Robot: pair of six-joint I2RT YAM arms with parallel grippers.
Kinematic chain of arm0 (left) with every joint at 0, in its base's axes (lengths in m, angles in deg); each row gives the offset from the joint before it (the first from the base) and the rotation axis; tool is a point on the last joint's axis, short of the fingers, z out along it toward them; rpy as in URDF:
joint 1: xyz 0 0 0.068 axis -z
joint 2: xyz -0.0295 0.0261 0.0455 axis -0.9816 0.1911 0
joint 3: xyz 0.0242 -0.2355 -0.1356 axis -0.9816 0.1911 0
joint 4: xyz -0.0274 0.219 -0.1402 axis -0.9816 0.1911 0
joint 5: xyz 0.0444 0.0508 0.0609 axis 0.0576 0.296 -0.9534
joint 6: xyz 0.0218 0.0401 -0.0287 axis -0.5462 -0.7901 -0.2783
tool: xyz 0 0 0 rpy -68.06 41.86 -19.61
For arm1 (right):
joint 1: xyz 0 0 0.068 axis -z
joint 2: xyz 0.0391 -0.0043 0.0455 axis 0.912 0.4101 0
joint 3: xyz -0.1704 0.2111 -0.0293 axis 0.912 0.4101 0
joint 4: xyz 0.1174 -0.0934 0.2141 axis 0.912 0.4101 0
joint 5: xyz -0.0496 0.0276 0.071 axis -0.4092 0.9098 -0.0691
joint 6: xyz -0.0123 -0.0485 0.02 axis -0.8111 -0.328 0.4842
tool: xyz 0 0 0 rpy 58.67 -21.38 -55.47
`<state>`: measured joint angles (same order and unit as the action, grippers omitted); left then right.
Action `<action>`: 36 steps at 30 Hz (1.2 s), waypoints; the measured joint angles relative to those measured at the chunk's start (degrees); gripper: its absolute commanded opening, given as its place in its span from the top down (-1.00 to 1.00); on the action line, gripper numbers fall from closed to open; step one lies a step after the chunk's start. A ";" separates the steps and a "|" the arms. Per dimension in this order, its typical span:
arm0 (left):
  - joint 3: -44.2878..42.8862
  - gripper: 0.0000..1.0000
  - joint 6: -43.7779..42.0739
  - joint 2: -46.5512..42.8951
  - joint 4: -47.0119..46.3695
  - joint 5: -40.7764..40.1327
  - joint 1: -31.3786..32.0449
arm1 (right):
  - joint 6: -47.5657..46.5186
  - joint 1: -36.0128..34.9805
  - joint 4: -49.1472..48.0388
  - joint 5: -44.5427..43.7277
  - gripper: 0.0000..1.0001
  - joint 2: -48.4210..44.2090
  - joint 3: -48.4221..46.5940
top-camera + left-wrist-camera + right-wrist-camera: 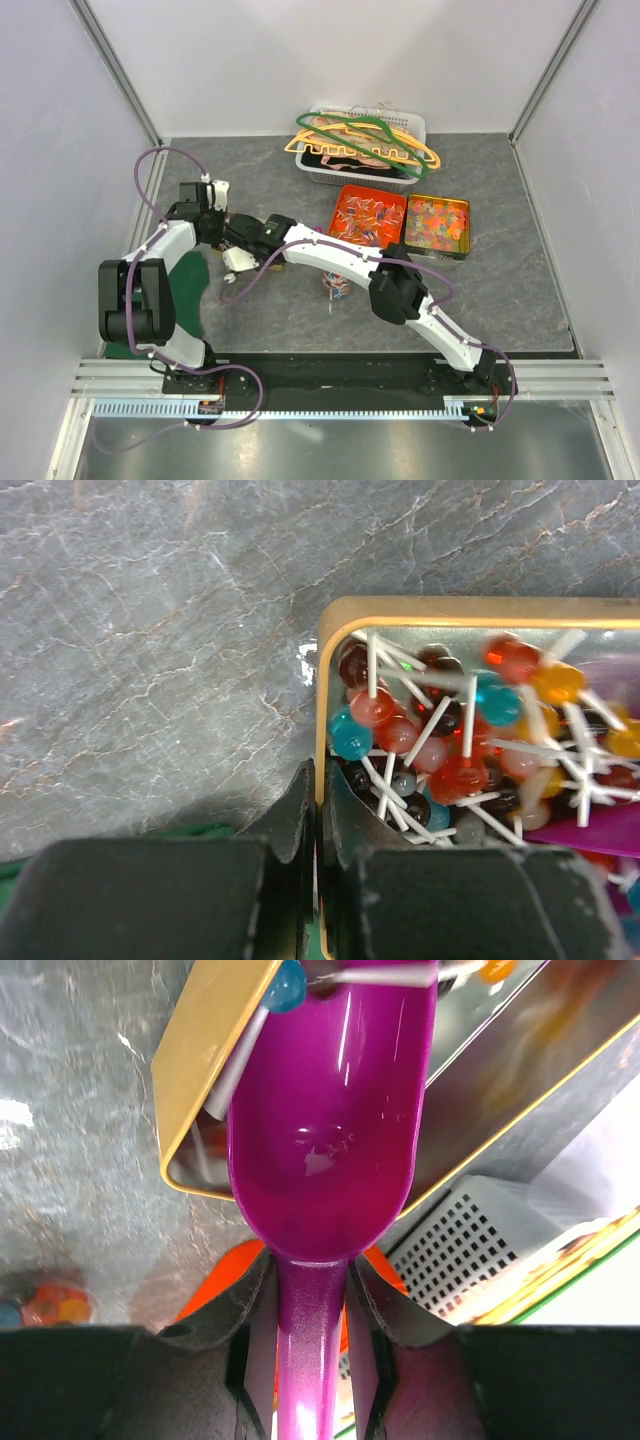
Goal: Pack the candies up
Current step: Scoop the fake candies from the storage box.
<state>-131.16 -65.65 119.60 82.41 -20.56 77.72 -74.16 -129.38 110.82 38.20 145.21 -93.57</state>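
Note:
A gold-rimmed tin point(325, 680) holds a heap of lollipops point(450, 750) with white sticks. My left gripper point(320, 780) is shut on the tin's rim, one finger inside and one outside. My right gripper point(310, 1275) is shut on the handle of a purple scoop point(330, 1130). The scoop's bowl looks bare and its tip reaches into the tin point(205, 1050), beside a blue lollipop point(285, 988). From above, both grippers meet at mid left point(232, 238) and hide the tin. Lollipops fill an orange tray at centre right.
A yellow tin point(463, 205) of bright sweets sits right of the orange tray point(343, 192). A white basket point(415, 125) of coat hangers stands behind them. A few loose candies point(335, 285) lie mid-table. A green cloth point(190, 285) lies under the left arm.

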 measured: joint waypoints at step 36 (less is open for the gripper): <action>0.20 0.96 1.55 -0.26 0.17 -4.50 0.37 | 13.33 -1.66 -10.86 -10.58 1.00 -2.54 9.44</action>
<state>-130.97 -64.10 119.34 82.59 -25.07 78.10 -60.82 -131.04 99.95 27.62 142.67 -84.13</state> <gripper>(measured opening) 0.040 0.348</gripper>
